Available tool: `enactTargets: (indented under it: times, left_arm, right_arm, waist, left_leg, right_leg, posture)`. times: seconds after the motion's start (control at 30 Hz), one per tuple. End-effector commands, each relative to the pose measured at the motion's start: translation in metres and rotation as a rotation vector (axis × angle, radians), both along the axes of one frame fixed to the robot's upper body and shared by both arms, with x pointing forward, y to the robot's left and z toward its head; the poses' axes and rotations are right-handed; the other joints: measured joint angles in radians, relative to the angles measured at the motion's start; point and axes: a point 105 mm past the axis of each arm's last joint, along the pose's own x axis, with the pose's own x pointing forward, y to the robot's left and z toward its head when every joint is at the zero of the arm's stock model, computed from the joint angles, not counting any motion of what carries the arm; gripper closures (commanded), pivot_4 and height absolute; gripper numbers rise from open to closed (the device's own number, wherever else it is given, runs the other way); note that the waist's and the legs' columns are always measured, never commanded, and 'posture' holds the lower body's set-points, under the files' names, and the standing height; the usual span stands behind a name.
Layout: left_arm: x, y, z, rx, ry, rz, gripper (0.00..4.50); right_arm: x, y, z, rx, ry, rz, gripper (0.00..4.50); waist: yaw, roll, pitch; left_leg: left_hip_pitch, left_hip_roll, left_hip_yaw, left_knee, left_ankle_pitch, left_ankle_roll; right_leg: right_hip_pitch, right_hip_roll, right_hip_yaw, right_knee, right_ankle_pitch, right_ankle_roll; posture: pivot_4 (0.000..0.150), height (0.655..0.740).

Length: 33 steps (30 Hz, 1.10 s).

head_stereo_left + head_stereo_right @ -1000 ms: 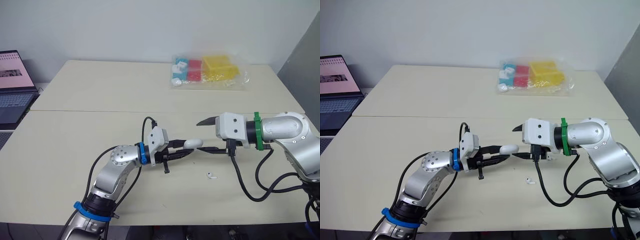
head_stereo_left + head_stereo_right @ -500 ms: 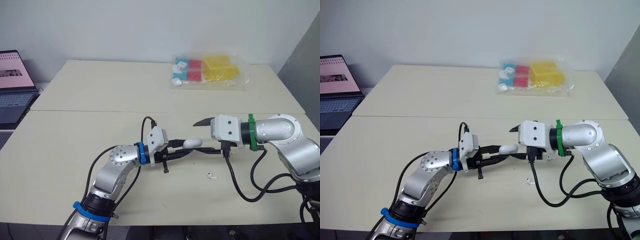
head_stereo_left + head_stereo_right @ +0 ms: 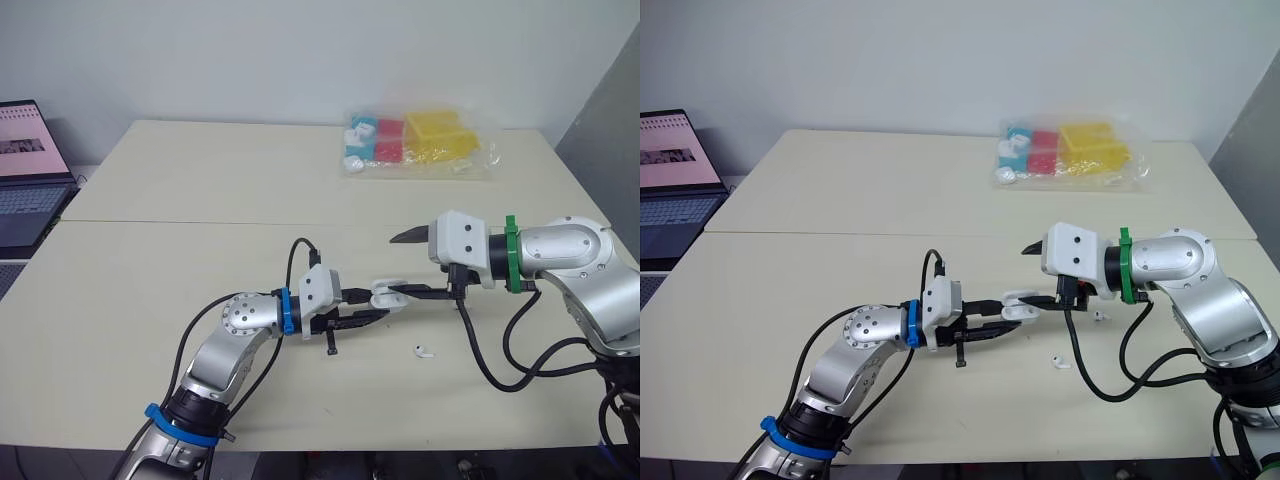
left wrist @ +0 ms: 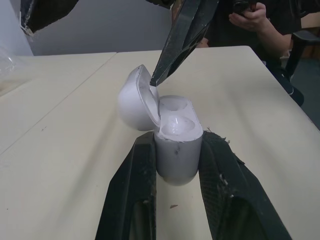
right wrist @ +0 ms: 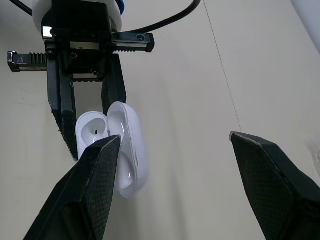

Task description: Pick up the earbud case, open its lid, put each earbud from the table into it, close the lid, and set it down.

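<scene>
My left gripper point(image 3: 375, 305) is shut on the white earbud case point(image 3: 385, 297), holding it just above the table. The lid point(image 4: 136, 97) stands open and both sockets point(image 4: 175, 117) look empty. My right gripper point(image 3: 395, 265) is partly open, and its lower finger point(image 4: 182, 35) has its tip at the lid's inner edge. The right wrist view has the case point(image 5: 107, 145) between the left gripper's black fingers point(image 5: 60, 110). One white earbud point(image 3: 424, 351) lies on the table below the right gripper. A second small white piece point(image 3: 1101, 316) lies by the right arm's cable.
A clear bag of coloured blocks point(image 3: 415, 143) lies at the far side of the table. A laptop point(image 3: 25, 170) stands off the table's left edge. A seam point(image 3: 180, 221) runs across the table. A person's hands point(image 4: 252, 17) are beyond the table's end.
The case's lid was shut and is now flipped open. The right gripper's lower finger came in to the case and is still there. The left gripper shifted slightly right.
</scene>
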Motion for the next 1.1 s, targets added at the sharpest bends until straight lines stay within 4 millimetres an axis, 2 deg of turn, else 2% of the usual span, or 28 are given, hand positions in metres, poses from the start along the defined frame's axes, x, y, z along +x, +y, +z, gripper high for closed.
enactTargets:
  times: [0.03,0.17,0.27,0.37,0.5,0.67,0.8,0.93,1.1]
  left_arm:
    - [-0.001,0.000,0.005,-0.028,-0.013,0.007,3.71]
    - [0.004,0.004,0.005,-0.038,-0.015,0.044,3.71]
    - [0.015,0.015,0.010,-0.065,-0.050,0.135,3.71]
    - [0.016,0.023,0.010,-0.072,-0.052,0.168,3.71]
    - [0.012,0.027,0.010,-0.063,-0.055,0.164,3.71]
    - [0.011,0.030,0.011,-0.051,-0.068,0.170,3.71]
    - [0.008,0.029,0.009,-0.043,-0.077,0.164,3.71]
    - [0.005,0.027,0.010,-0.047,-0.079,0.165,3.71]
    - [0.002,0.027,0.008,-0.042,-0.078,0.168,3.71]
  right_arm:
    - [-0.011,-0.005,0.012,0.028,0.021,0.015,0.86]
    - [-0.021,-0.016,0.014,0.029,0.081,0.012,0.86]
    - [-0.023,-0.045,0.013,0.054,0.141,-0.104,0.86]
    - [-0.024,-0.080,-0.010,-0.013,0.187,-0.264,0.86]
    - [-0.017,-0.106,-0.031,-0.074,0.187,-0.400,0.86]
    - [0.004,-0.112,-0.055,-0.150,0.213,-0.448,0.86]
    - [0.020,-0.109,-0.068,-0.200,0.278,-0.422,0.86]
    - [0.035,-0.107,-0.076,-0.258,0.327,-0.405,0.86]
    - [0.042,-0.106,-0.085,-0.328,0.398,-0.373,0.86]
  waist:
    - [0.000,0.000,0.000]
    - [0.001,0.000,0.000]
    - [0.003,0.000,0.000]
    - [0.007,0.000,0.000]
    - [0.000,0.000,0.000]
    - [-0.006,0.000,0.000]
    - [-0.005,0.000,0.000]
    - [-0.005,0.000,0.000]
    - [-0.002,0.001,0.000]
  left_leg:
    - [0.000,0.000,0.000,0.000,0.000,0.000]
    - [-0.001,0.000,0.000,0.000,0.000,0.000]
    - [-0.001,0.000,0.000,0.000,0.000,0.000]
    - [-0.001,0.000,0.000,0.000,0.000,0.000]
    - [0.000,0.000,0.002,0.000,0.000,0.000]
    - [0.005,0.000,0.002,0.000,0.000,0.000]
    - [0.005,0.001,0.002,-0.001,0.000,0.001]
    - [0.002,0.001,0.002,-0.001,0.000,0.001]
    - [0.000,0.001,0.002,-0.001,0.000,0.001]
  right_leg:
    - [0.000,0.000,0.000,0.000,0.000,0.000]
    - [0.000,0.000,0.000,0.000,0.000,0.000]
    - [0.000,0.000,0.000,-0.001,0.000,0.000]
    - [0.000,-0.001,-0.001,-0.001,0.000,0.000]
    - [0.000,-0.001,0.001,-0.001,-0.001,0.001]
    - [0.002,0.001,0.001,0.001,0.000,0.000]
    - [0.002,0.002,0.002,0.001,0.000,0.000]
    - [0.000,0.002,0.002,0.000,0.000,0.000]
    - [-0.001,0.001,0.002,-0.001,0.000,-0.001]
  posture:
    - [0.150,0.7378]
    - [0.150,0.7378]
    - [0.150,0.7378]
    - [0.150,0.7378]
    - [0.150,0.7378]
    - [0.150,0.7378]
    - [0.150,0.7378]
    - [0.150,0.7378]
    - [0.150,0.7378]
